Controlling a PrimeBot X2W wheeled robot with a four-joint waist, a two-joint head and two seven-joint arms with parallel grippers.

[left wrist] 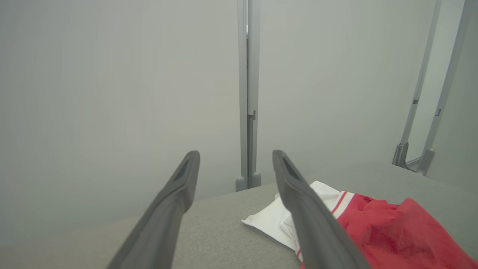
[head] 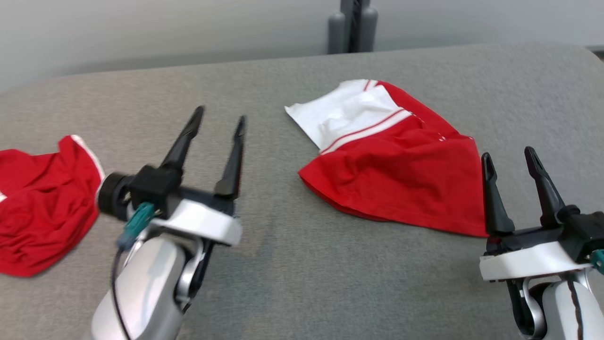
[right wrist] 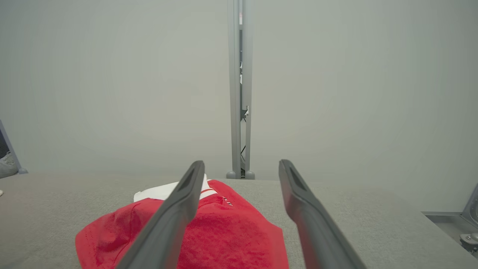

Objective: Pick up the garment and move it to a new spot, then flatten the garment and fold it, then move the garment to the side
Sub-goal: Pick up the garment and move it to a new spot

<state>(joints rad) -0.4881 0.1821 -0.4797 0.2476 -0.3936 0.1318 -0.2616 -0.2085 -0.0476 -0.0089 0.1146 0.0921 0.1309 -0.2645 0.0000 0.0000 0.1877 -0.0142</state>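
A grey fabric-covered surface point(head: 302, 283) carries two pieces of clothing. The task's piece, a red cloth garment with a white panel and thin red-and-white stripes point(head: 396, 179), lies flat and folded right of the surface's middle. Its white part points toward the far edge and its red part spreads toward the near right. Its near hem shows two stacked layers of red cloth.

A crumpled red cloth garment with a white trim point(head: 42, 203) lies well apart from it, toward the surface's left side, and is cut off by the head view's edge.

The left gripper point(head: 221, 114) hangs above bare surface between the two pieces, nearer the crumpled one. Its two long dark fingers are spread wide with nothing between them, and it touches no cloth. In the left wrist view the folded garment's white corner shows just behind the right-hand finger.

The right gripper point(head: 507, 153) stands at the near right, its jaws also wide apart and empty. Its fingertips are just beside the folded garment's near right corner; they do not touch the cloth. In the right wrist view the red cloth lies under and past the left-hand finger.

Beyond the far edge a grey metal post point(head: 353, 26) rises against a pale wall point(head: 141, 28).
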